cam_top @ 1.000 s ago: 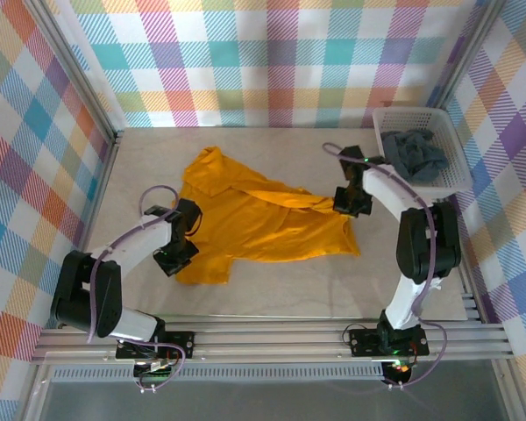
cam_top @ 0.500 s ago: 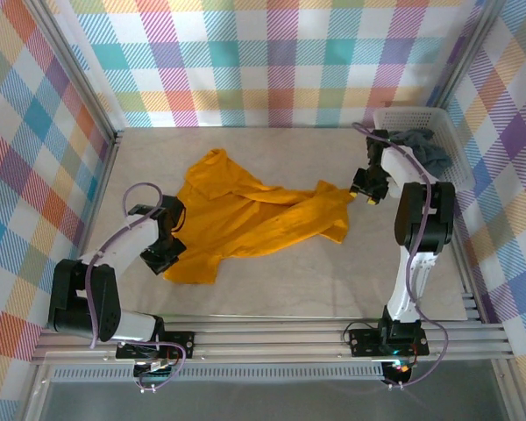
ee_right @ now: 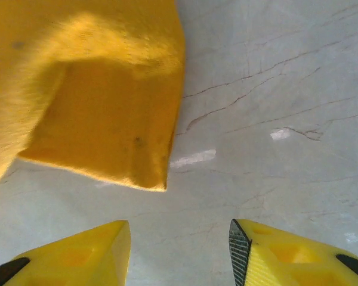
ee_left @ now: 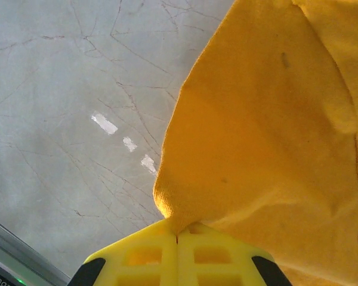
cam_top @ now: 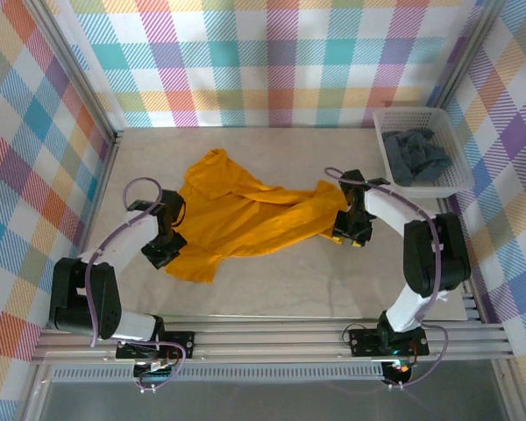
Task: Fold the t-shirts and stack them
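The mustard-orange t-shirt [cam_top: 245, 219] lies crumpled across the middle of the table. My left gripper [cam_top: 165, 253] is at its lower left edge. In the left wrist view the yellow fingers [ee_left: 149, 253] are shut on a pinched fold of the shirt [ee_left: 268, 149]. My right gripper [cam_top: 347, 233] hovers at the shirt's right end. Its jaws [ee_right: 179, 250] stand open over bare table, and a loose corner of the shirt [ee_right: 95, 119] lies just ahead of them, untouched. The dark slate-grey t-shirt [cam_top: 418, 156] sits bunched in the basket.
The white lattice basket [cam_top: 463, 180] stands at the back right against the checked wall. Bare marbled tabletop [cam_top: 280, 281] runs in front of the shirt to the rail at the near edge. Checked walls close in the left, back and right sides.
The right gripper opened and let go of the shirt's right end, swung out toward the basket, then came back down beside that corner. The left gripper has pulled its edge slightly left.
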Tool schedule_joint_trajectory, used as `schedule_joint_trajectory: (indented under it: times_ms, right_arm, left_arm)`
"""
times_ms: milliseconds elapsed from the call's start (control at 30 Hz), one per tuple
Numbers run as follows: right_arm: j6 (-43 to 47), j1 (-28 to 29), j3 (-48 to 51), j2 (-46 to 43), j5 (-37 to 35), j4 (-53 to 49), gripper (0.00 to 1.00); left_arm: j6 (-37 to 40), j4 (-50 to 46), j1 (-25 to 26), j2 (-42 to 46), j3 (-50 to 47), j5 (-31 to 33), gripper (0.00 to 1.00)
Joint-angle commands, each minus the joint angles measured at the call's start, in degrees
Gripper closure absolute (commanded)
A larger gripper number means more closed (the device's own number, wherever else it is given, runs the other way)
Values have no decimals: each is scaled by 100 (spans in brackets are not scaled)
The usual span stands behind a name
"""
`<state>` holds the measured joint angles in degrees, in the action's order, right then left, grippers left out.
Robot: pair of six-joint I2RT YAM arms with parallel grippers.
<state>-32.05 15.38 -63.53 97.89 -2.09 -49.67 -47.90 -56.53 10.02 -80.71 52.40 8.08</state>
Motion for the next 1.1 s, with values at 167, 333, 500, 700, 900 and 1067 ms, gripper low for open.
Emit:
schedule_joint_trajectory:
  times_ms: [167, 333, 500, 700, 900, 1067]
  right_arm:
    - [39, 61, -360, 622, 209, 344, 53]
    - [207, 71, -637, 978, 165, 273, 59]
    - [252, 65, -652, 1127, 172, 336, 80]
    - [158, 66, -668, 639, -35, 245, 100]
    - [198, 67, -1739, -71, 216, -4, 100]
    - [152, 3, -3398, -53, 622, -150, 100]
  left_arm:
    - [114, 37, -61, -120, 140, -96, 100]
    - [108, 46, -62, -132, 159, -113, 100]
    - [82, 63, -61, -120, 143, -129, 100]
    - [45, 124, -61, -104, 230, -200, 100]
    - [23, 281, -62, 75, 1128, -354, 100]
    - [-213, 438, -145, -116, 2840, -400, 100]
